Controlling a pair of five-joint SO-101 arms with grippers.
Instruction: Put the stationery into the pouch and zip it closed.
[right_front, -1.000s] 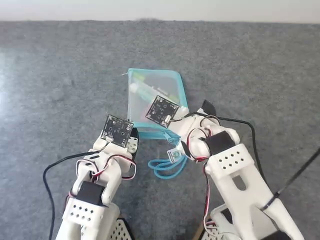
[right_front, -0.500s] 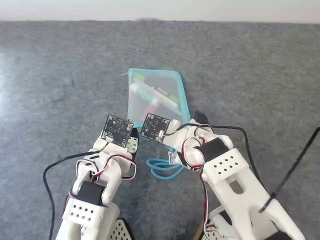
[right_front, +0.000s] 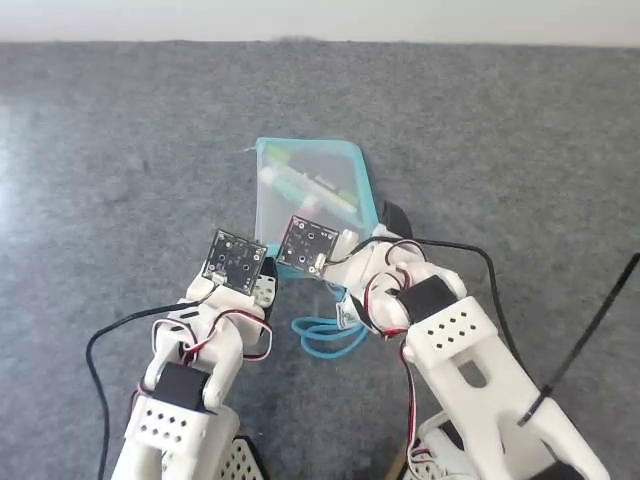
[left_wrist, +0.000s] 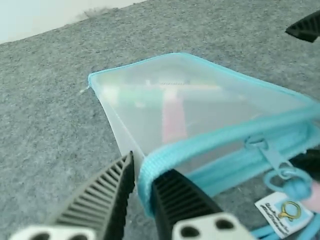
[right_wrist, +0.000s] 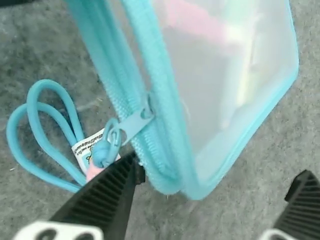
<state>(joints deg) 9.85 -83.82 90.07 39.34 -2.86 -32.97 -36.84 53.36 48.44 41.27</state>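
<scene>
Grey felt-like table carries a translucent pouch edged in turquoise. The pouch lies just ahead of both arms, its long axis running away from them and its zip edge nearest. Pink and green stationery sits inside, visible through the wall.

Left gripper is clenched on the near corner of the zip band and pins that end. From there the band runs sideways towards the right arm. Right gripper is spread wide with nothing held, straddling the pouch's other near corner.

The coming move seems to turn on the zip pull. It lies outside those open jaws, just past the ribbed finger on the cord side, and angles down to a small bead at that finger's tip. The right arm is clearly the nearer one. By my reading it must shift sideways towards the looped cord to get the tab between its jaws, then draw it along the band towards the anchored corner. Whether the mouth is fully open I cannot tell.
</scene>
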